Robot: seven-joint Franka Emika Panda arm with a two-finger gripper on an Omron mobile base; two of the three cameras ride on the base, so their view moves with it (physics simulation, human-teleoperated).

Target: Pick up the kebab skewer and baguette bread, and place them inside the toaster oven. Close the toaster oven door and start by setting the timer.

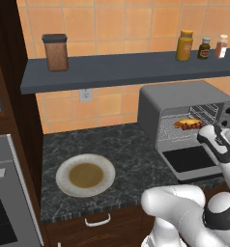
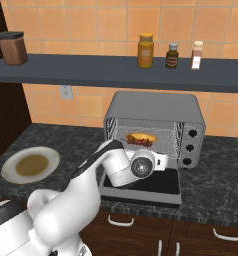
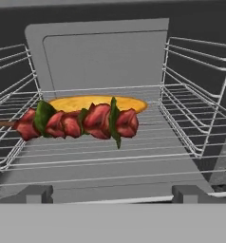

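Now my gripper (image 3: 113,192) is wide open and holds nothing. Its two dark fingertips (image 3: 35,193) stand far apart at the mouth of the toaster oven (image 2: 153,112), and nothing sits between them.

Looking along my hand, I see the kebab skewer (image 3: 79,122) lying on the wire rack (image 3: 134,156) inside the oven. It has red chunks and green bits on a thin stick, and the stick end points to the left. Just behind it lies the baguette bread (image 3: 98,102), long and golden. The two lie side by side, so close that I cannot tell if they touch. More wire rails (image 3: 195,90) run along both side walls.

From the right base view, the toaster oven door (image 2: 158,187) is folded down flat on the dark counter (image 2: 216,185), and my hand is over it. The skewer and bread show as a small red and orange spot on the rack. Three knobs (image 2: 191,147) run down the oven's right side.

To the left on the counter sits a round plate (image 1: 85,175), well apart from the oven. Up on the shelf (image 1: 126,70) stand a brown jar (image 1: 55,52) and three small bottles (image 1: 202,47).
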